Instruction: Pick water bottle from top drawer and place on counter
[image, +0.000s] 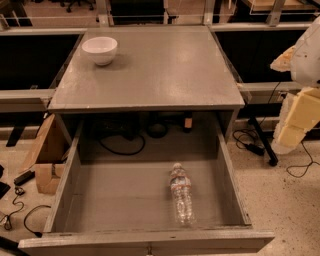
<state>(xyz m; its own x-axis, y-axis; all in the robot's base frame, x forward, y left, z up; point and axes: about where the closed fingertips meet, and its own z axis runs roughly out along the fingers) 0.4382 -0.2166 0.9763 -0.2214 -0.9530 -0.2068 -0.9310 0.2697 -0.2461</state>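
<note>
Nearest, the top drawer (150, 242) stands pulled out from under the counter's front edge, its worn front wall running across the bottom of the view. On the drawer floor lies the water bottle (182, 197), 1 clear ribbed bottle on its side, right of centre and closer to the drawer's front wall than to its back. Its white cap points toward the counter's front edge, its base toward the drawer front. It touches neither side wall, and nothing grips it. Behind the drawer, in the dark opening under the counter's front edge, black cables (127, 142) loop. On the floor off the counter's left edge sits a cardboard box (47, 152). Off the counter's right edge, well apart from the bottle, hangs the gripper (299, 116), cream-coloured below a white arm segment (307, 50); whether it is open or closed I cannot tell, and the bottle is not in it. Farther back the counter (165, 75) lies grey and slightly glossy. 1 white bowl (100, 50) sits upright near its far left corner.
</note>
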